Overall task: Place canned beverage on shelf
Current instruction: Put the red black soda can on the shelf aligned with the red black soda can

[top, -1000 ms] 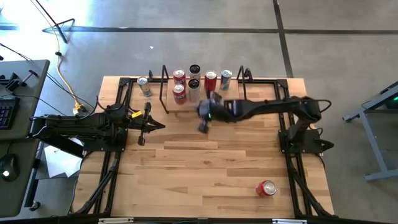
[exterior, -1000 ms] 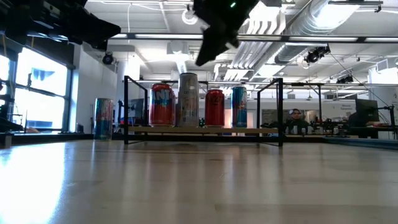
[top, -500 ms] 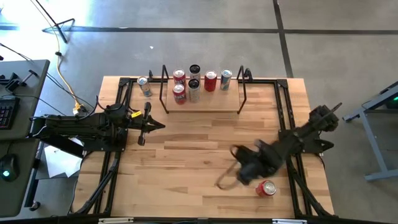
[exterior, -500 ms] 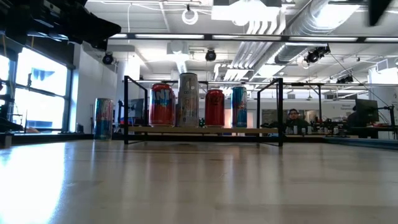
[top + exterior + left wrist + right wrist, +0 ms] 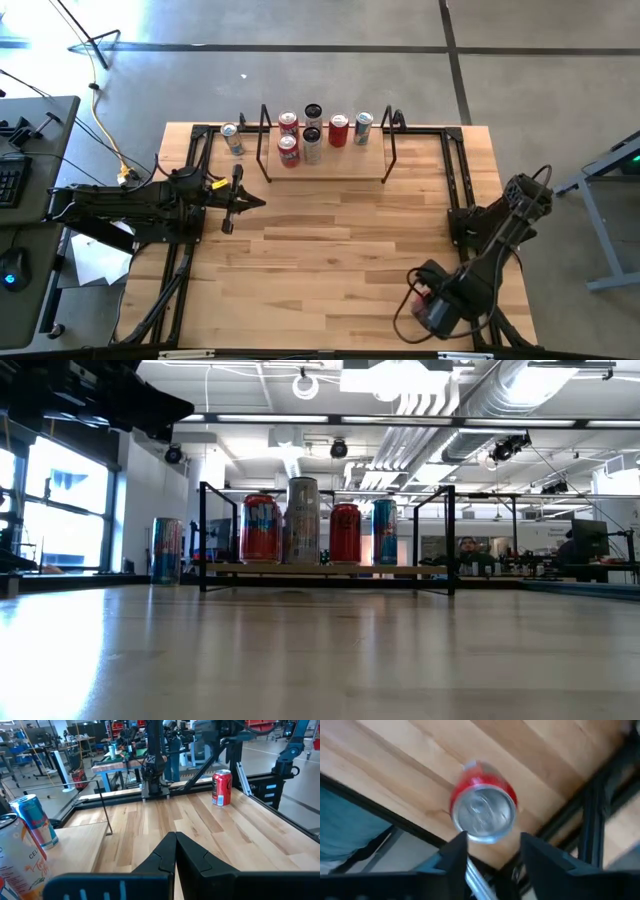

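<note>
A red can stands upright on the table near its near right corner; it also shows in the left wrist view. My right gripper is open just above it, pointing down, one finger on either side of the can's silver top; in the high view it covers most of the can. The shelf, a light-wood board with black wire ends, stands at the far edge with several cans on it. My left gripper is shut and empty at the table's left.
One more can stands on the table left of the shelf. Black frame rails run along the table's left and right sides. The table's middle is bare wood.
My right gripper has swung from in front of the shelf at the far edge across to the table's near right corner and has come down over the red can. The can has stayed where it was.
</note>
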You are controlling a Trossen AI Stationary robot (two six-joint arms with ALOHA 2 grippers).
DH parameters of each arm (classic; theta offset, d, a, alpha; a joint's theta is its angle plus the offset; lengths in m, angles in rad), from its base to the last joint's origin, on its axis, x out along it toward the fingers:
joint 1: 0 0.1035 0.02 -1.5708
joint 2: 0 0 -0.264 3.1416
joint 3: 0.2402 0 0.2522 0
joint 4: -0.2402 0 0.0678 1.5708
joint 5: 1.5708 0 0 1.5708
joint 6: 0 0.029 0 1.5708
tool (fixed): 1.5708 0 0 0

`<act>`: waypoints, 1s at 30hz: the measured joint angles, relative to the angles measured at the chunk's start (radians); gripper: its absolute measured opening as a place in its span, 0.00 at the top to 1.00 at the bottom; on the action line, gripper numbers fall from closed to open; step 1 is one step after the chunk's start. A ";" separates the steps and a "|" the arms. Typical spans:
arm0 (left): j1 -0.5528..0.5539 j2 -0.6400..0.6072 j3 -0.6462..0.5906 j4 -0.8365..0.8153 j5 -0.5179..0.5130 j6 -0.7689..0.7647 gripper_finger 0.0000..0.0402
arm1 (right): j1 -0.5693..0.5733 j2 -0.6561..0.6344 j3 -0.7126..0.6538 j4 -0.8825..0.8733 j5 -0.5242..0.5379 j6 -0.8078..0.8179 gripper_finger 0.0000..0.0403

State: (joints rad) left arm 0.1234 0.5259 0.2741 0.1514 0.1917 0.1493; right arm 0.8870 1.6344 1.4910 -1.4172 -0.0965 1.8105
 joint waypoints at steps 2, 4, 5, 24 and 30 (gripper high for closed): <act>0.000 0.001 0.000 -0.002 0.000 0.000 1.00 | 0.007 0.000 0.000 0.003 -0.022 0.043 0.52; 0.000 0.009 0.000 -0.002 0.000 0.000 1.00 | 0.012 0.000 0.000 0.008 -0.016 0.061 0.45; 0.000 0.013 0.000 -0.003 0.000 0.000 1.00 | 0.013 0.000 0.000 0.012 -0.005 0.067 0.42; 0.000 0.094 0.000 0.034 0.000 0.010 1.00 | 0.023 0.056 0.000 0.047 0.092 -0.013 0.34; 0.000 0.094 0.000 0.034 0.000 0.011 1.00 | 0.048 0.078 0.000 0.012 0.104 -0.039 0.34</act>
State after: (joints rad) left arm 0.1234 0.6197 0.2737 0.1852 0.1913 0.1600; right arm 0.9350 1.7128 1.4910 -1.4048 0.0074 1.7719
